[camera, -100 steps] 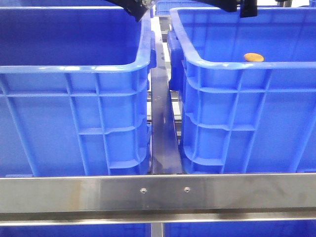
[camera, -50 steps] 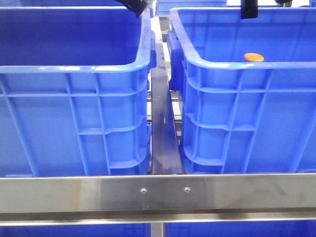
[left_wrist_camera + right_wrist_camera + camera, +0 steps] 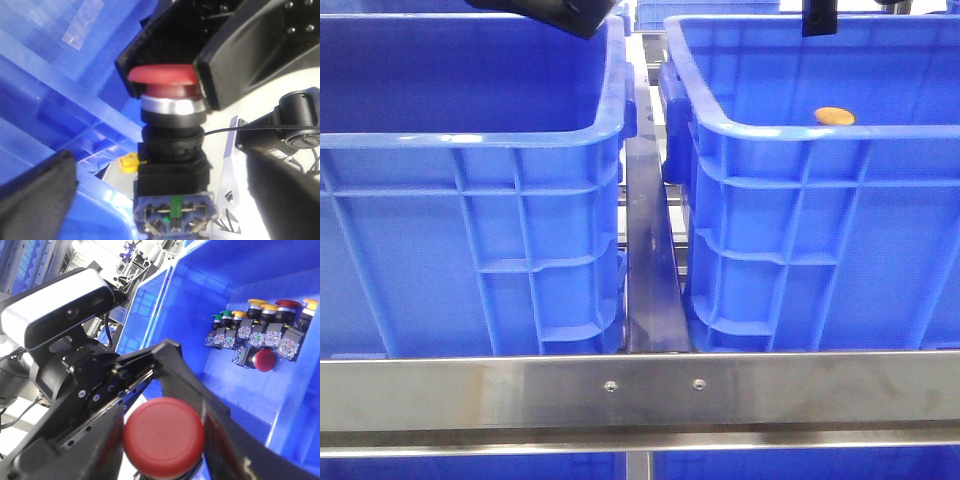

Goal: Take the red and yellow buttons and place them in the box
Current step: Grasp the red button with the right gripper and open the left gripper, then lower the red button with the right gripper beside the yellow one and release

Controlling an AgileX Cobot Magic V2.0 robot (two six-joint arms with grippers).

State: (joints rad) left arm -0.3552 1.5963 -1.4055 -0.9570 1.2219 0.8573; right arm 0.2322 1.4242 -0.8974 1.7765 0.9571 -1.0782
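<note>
A red mushroom-head button (image 3: 162, 77) with a black body and a contact block hangs between the two grippers, high above the crates. My right gripper (image 3: 164, 440) is shut on its red cap (image 3: 164, 432); its black fingers (image 3: 240, 60) clamp the cap on both sides. My left gripper (image 3: 160, 172) is open, its fingers standing wide on either side of the button's body without touching it. In the front view only bits of the left gripper (image 3: 555, 15) and the right gripper (image 3: 820, 18) show at the top edge. A yellow-orange button cap (image 3: 834, 116) lies in the right blue crate (image 3: 800, 135). The left blue crate (image 3: 470, 140) shows no contents.
Several more buttons with green, yellow and red caps (image 3: 257, 322) lie in a row on a crate floor (image 3: 250, 385). A steel bar (image 3: 645, 230) runs between the crates and a steel rail (image 3: 640, 390) crosses in front. A small yellow piece (image 3: 129, 162) lies below.
The left arm has moved to the left and further into the front view's top edge. The right arm's part at the top has barely shifted. The yellow cap has not moved.
</note>
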